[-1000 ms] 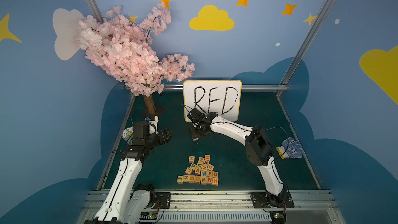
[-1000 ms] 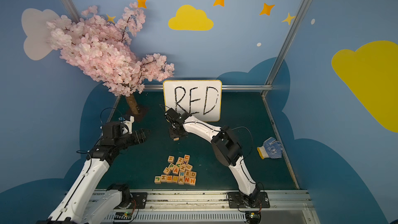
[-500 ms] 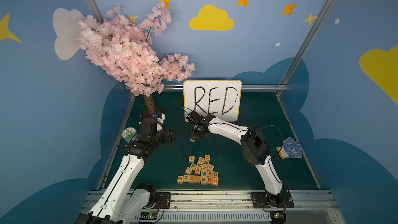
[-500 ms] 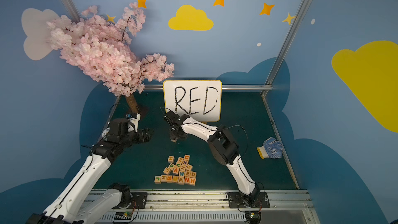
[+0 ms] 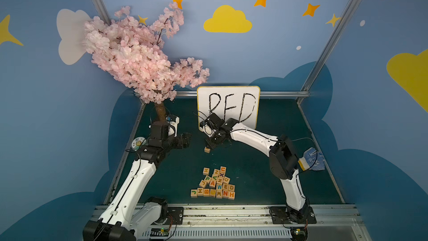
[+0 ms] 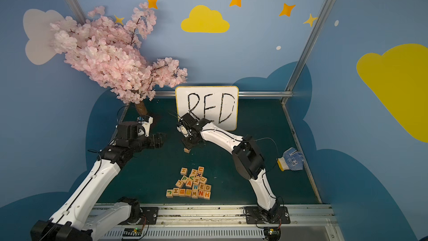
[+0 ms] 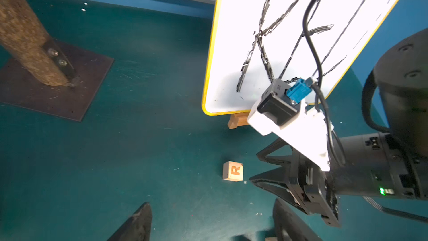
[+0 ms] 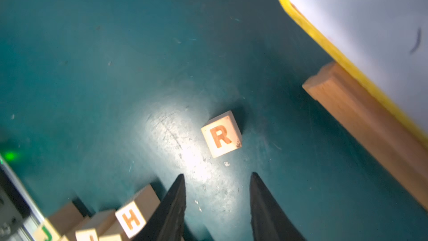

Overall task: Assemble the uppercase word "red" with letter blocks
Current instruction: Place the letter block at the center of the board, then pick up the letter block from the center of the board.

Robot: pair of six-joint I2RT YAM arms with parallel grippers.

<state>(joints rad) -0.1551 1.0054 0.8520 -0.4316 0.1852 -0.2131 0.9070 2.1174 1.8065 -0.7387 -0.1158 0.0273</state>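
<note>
Just before the whiteboard (image 5: 228,105), the R block (image 8: 221,134) sits alone, letter up, well apart from the heap of letter blocks (image 5: 214,185), probably marking the word's first spot. The right gripper (image 8: 217,175) hangs near it, jaws apart and empty; the left gripper (image 7: 211,202) is likewise parted, holding nothing.

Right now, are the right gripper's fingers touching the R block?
Apart. The right wrist view shows bare green mat between the R block and both fingers of the right gripper.

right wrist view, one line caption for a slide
Open right gripper near a small pale wooden cube printed with an orange-brown R, lying free on the dark green table by the yellow-framed whiteboard.
</note>
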